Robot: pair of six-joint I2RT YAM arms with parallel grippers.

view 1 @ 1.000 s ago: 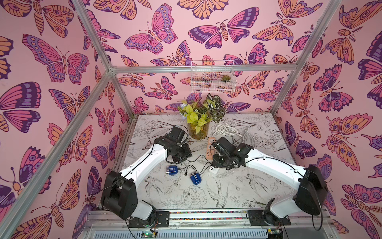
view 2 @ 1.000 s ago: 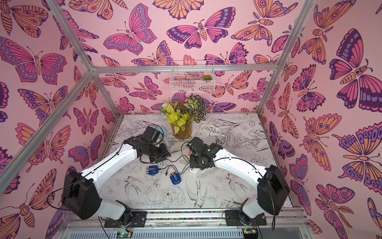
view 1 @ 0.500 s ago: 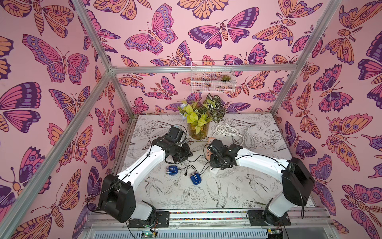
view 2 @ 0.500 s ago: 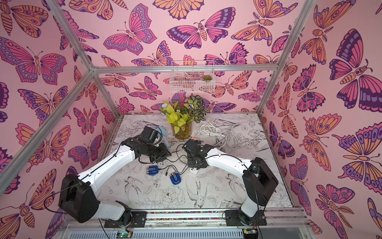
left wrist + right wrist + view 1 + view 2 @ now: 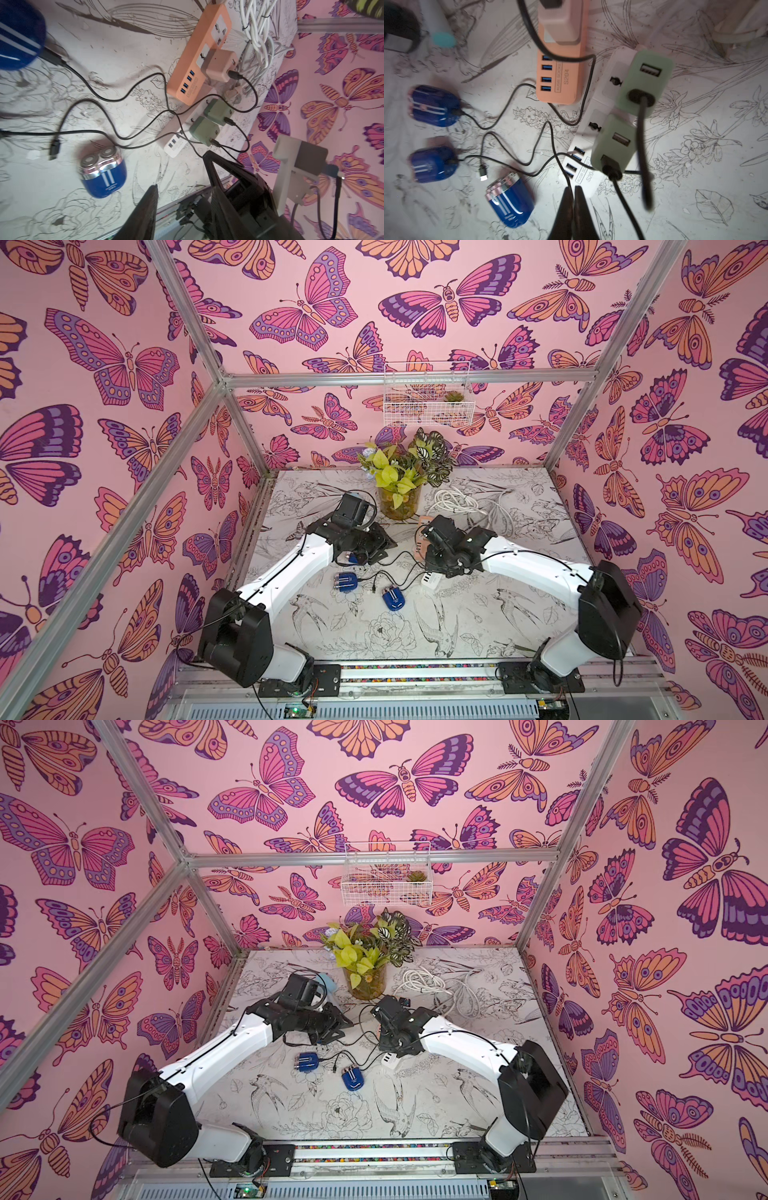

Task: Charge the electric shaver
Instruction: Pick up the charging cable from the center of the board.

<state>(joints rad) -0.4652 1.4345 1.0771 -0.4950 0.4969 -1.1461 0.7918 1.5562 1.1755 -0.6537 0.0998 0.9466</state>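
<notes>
A glass vase (image 5: 398,506) of green leaves stands at the back of the desk (image 5: 519,635). A white wire basket (image 5: 428,412) hangs on the wall above.

In a top view the right arm's black wrist (image 5: 453,547) covers most of the white plastic power strip (image 5: 432,581), one end showing. On the right wrist camera a rounded blue electric shaver (image 5: 433,106) and a second one (image 5: 432,164) smear into blur, and the pink charger block (image 5: 560,25) runs off the edge.
</notes>
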